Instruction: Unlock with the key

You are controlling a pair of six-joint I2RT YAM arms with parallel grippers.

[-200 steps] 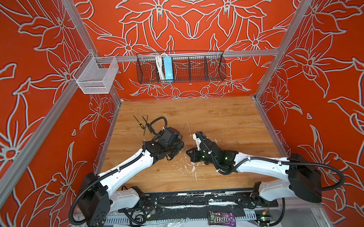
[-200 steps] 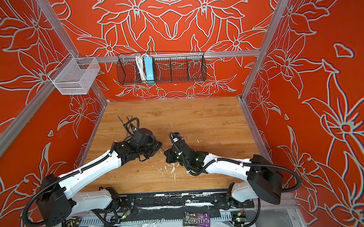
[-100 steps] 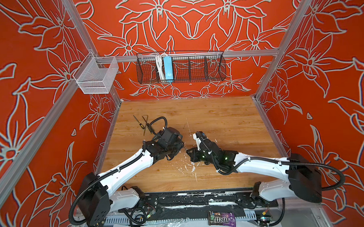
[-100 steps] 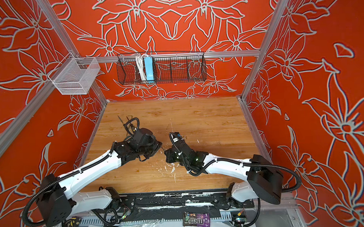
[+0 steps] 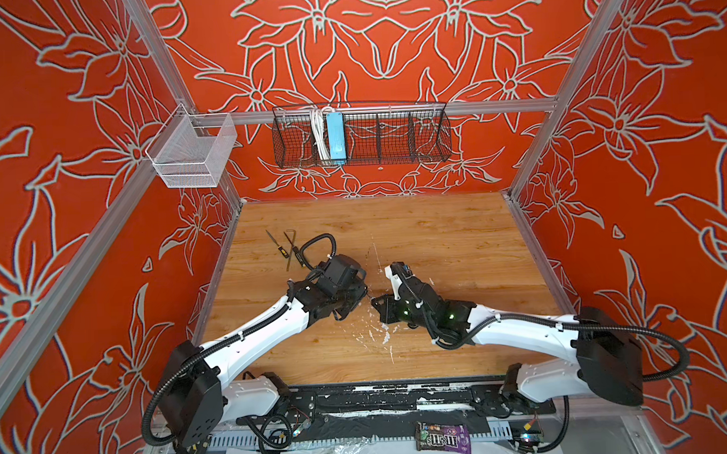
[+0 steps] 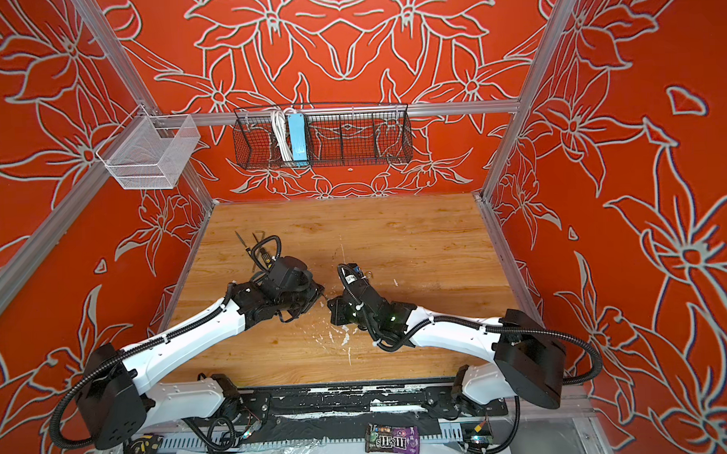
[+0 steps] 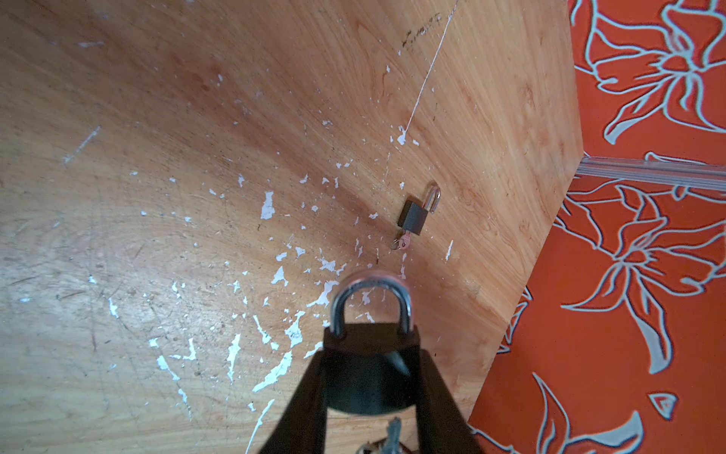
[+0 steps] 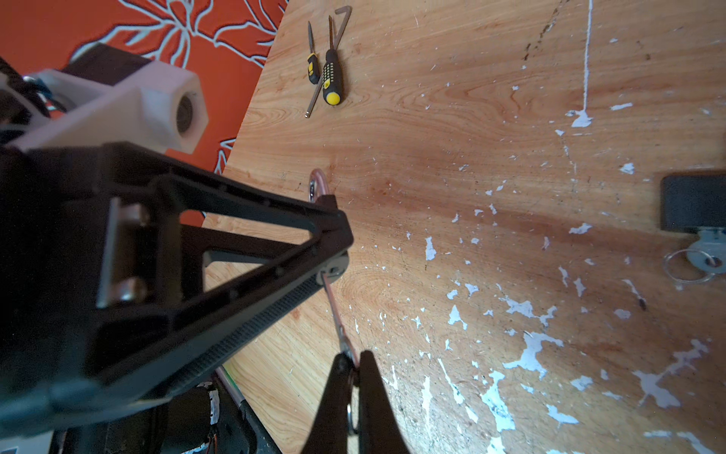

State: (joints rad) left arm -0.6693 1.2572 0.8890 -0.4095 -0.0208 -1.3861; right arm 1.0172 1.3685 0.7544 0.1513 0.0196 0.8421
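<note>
Over scuffed wood table | left gripper clamps round dark padlock, steel shackle | right gripper pinches thin key

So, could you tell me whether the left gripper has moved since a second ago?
No. In a top view the left gripper, holding the padlock, sits where it was relative to the screwdrivers.

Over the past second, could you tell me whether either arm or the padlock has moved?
Nothing has visibly changed. The left gripper still clamps the padlock, the right gripper stays shut on the key, and neither has shifted in the top views.
</note>
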